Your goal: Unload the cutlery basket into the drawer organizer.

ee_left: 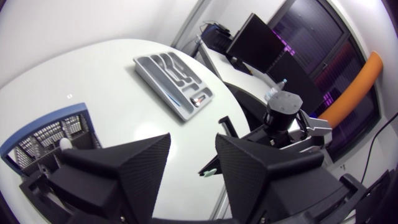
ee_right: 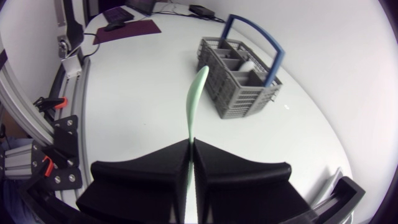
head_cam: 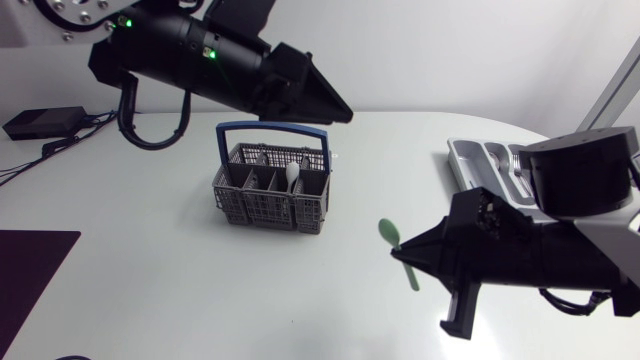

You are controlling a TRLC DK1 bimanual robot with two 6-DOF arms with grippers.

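Right gripper (ee_right: 190, 144) pinches the green spoon (ee_right: 198, 87) by its handle, bowl clear, ready for the drawer organizer (head_cam: 478, 160), while the left gripper (ee_left: 193, 142) hangs wide open by the cutlery basket (head_cam: 270, 192)

Overhead plus wrists (basket (head_cam: 265, 208) shared)

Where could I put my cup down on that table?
The widest bare patch lies between the dark mat and the basket, reaching the near edge. Crowded: the right side, where the right gripper holds a green spoon near the tray, and by the basket, where the left gripper hangs.
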